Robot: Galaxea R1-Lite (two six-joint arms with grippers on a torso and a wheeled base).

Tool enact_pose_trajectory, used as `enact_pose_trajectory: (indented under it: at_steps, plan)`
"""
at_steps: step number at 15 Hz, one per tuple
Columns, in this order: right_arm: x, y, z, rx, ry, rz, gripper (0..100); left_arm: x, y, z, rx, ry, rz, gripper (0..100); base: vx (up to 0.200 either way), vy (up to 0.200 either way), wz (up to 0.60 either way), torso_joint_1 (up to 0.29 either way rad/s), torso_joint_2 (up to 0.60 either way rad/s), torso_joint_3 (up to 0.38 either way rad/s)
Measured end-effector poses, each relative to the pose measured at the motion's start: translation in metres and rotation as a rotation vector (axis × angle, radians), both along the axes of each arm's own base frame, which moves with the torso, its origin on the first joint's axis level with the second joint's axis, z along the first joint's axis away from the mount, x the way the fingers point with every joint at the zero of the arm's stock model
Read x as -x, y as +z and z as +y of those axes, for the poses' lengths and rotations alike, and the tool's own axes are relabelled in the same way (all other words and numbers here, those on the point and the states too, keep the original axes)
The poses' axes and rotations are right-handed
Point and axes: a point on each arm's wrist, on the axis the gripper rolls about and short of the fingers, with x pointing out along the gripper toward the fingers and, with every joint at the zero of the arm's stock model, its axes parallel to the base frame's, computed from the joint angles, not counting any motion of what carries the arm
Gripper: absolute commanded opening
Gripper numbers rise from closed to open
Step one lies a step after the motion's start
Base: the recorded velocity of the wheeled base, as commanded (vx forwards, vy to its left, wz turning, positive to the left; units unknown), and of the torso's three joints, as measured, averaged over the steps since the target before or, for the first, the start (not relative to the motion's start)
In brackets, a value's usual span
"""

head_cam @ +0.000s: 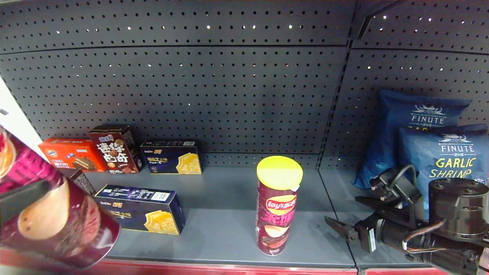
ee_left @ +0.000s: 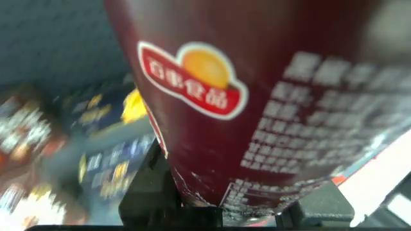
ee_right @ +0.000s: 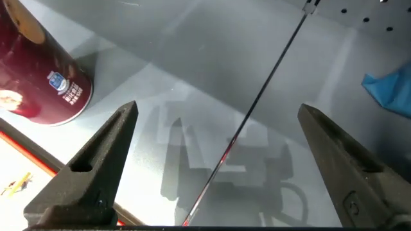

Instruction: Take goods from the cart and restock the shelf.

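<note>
A maroon chips can (head_cam: 278, 206) with a yellow lid stands upright near the front middle of the grey shelf (head_cam: 225, 198). A second maroon chips can (head_cam: 65, 225) hangs tilted at the shelf's front left corner, with my left gripper (ee_left: 237, 205) shut on it; one dark finger (head_cam: 23, 199) crosses its side. In the left wrist view the held can (ee_left: 257, 96) is seen close up. My right gripper (head_cam: 344, 212) is open just right of the standing can, level with its lower half and apart from it. Its fingers (ee_right: 96, 173) spread wide over bare shelf, the can (ee_right: 38, 70) off to one side.
An orange box (head_cam: 70, 153), a brown box (head_cam: 116, 149) and a dark blue box (head_cam: 172, 156) line the back left; another dark blue box (head_cam: 141, 209) lies in front. Two blue snack bags (head_cam: 450, 156) lean at the back right. A red lip (head_cam: 229, 267) edges the shelf.
</note>
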Motion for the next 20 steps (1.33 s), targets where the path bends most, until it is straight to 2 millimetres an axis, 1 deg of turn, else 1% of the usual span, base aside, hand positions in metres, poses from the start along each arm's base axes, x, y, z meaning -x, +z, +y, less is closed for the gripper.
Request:
enact_pose_trajectory:
  at_steps: [3, 6, 9, 14, 16, 17, 20]
  plan:
    - [-0.005, -0.001, 0.000, -0.001, -0.002, 0.004, 100, -0.042, 0.006, -0.023, 0.035, -0.139, 0.012, 0, 0.000, 0.000, 0.00, 0.000, 0.00, 0.000]
    - [-0.013, 0.002, 0.004, -0.009, -0.002, -0.007, 100, -0.073, 0.002, -0.041, 0.031, -0.205, 0.072, 0, 0.000, 0.000, 0.00, 0.000, 0.00, 0.000]
    - [-0.019, 0.002, 0.006, -0.012, -0.002, -0.010, 100, -0.096, -0.005, -0.053, 0.021, -0.272, 0.132, 0, 0.000, 0.000, 0.00, 0.000, 0.00, 0.000]
    - [-0.022, 0.002, 0.008, -0.016, -0.001, -0.016, 100, -0.135, 0.001, -0.069, 0.012, -0.288, 0.143, 0, 0.000, 0.000, 0.00, 0.000, 0.00, 0.000]
    - [-0.023, 0.002, 0.008, -0.023, -0.006, -0.012, 100, -0.150, 0.005, -0.076, 0.003, -0.330, 0.128, 0, 0.000, 0.000, 0.00, 0.000, 0.00, 0.000]
    - [-0.023, 0.002, 0.008, -0.026, -0.008, -0.015, 100, -0.157, 0.003, -0.078, -0.014, -0.351, 0.122, 0, 0.000, 0.000, 0.00, 0.000, 0.00, 0.000]
    - [-0.024, 0.003, 0.007, -0.030, -0.010, -0.022, 100, -0.177, -0.012, -0.084, -0.071, -0.367, 0.121, 0, 0.000, 0.000, 0.00, 0.000, 0.00, 0.000]
